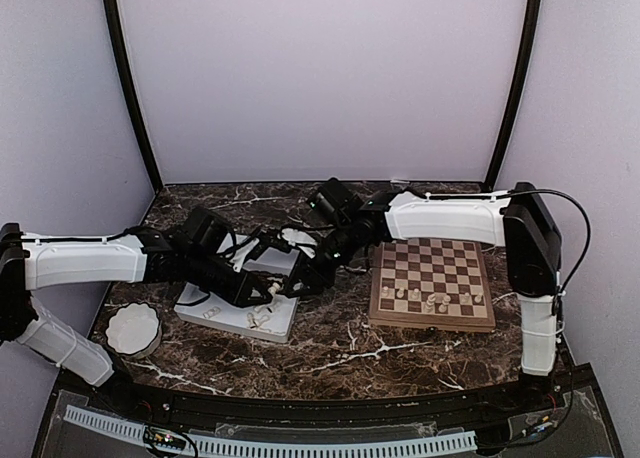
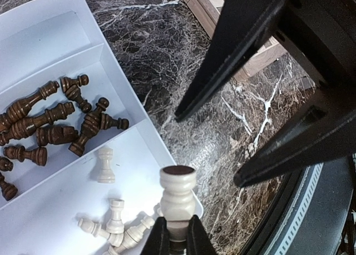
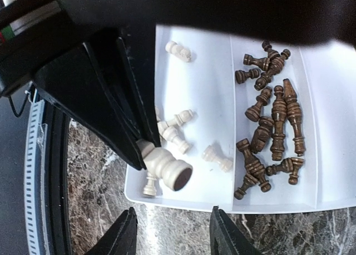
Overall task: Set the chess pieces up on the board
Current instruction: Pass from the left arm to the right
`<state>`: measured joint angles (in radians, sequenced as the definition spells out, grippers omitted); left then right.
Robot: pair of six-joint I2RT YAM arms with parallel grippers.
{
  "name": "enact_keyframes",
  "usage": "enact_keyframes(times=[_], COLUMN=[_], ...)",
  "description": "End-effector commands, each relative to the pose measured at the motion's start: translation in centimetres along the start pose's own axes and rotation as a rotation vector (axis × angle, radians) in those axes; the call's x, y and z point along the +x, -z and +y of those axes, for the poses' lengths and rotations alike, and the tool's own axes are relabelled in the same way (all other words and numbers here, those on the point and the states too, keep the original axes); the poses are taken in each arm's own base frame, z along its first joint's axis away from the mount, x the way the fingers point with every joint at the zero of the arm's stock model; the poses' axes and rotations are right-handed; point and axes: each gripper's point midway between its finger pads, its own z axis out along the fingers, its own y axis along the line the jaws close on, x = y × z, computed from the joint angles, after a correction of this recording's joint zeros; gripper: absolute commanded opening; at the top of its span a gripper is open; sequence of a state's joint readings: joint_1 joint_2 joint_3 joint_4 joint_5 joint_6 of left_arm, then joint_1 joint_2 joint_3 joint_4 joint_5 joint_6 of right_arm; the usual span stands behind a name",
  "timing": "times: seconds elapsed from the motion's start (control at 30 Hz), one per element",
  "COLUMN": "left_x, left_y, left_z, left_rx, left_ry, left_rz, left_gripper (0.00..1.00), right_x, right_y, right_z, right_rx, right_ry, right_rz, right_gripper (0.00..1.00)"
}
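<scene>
Left wrist view: one pale piece (image 2: 178,191) is clamped between the fingers of the left claw (image 2: 177,233), gripped at its upper end so that its dark-padded base points away from the claw. It hangs over the near corner of the white tray (image 2: 50,38), close to the tray's rim. The right claw (image 3: 172,221) stands with its jaws apart just beyond that corner, facing the piece and not touching it. This reads as a handover in preparation.

Inside the tray, the loose pale pieces (image 2: 114,224) lie tumbled in the compartment below the held piece. The dark pieces (image 2: 50,121) lie heaped in the next compartment inward. The board (image 1: 430,324) sits on the table (image 1: 350,353) to the right of the tray, apart from it. It carries several placed pale pieces (image 1: 415,296) in its near rows and no dark ones that I can see.

Hazards noted:
- The grip is narrow and near one end. A sideways push from the right claw could pivot the piece or pull it out.
- The piece hangs at the tray's rim. If released early it may drop onto the table and roll, not back into the tray.
- Both claws share a tight space, so finger-to-finger contact is likely if the right claw closes off-centre.
- A low carry could topple the pieces already standing on the board.

Markings: no brand, label or legible writing is found on any item.
</scene>
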<state>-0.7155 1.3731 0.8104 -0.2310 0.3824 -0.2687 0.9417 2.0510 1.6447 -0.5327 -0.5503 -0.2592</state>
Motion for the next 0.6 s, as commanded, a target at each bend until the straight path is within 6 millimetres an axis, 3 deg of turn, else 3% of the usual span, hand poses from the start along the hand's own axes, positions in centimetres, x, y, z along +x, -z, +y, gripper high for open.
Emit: enact_keyframes(times=[0.0,0.2,0.37,0.57], left_x=[0.6,1.4,1.6,1.4], left_y=[0.0,-0.7,-1.2,-1.1], left_z=[-0.2,-1.6,-2.1,-3.0], left_rx=[0.031,0.135,0.18,0.237], left_ry=[-0.006,-0.018,-0.025,-0.025], left_rz=[0.008,0.088,0.132,0.142], left_gripper=[0.04,0.04,0.04,0.05], right_x=[-0.2,0.4,0.2,1.2], right_y=[2.2,3.4,3.1,1.3], right_z=[0.9,2.2,1.7,2.5], right_rx=[0.057,0.13,0.208,0.222], right_ry=[0.206,0.533,0.629,0.708], right_rz=[0.023,0.132,0.195,0.262], right_gripper=[0.46,0.47,0.48,0.49])
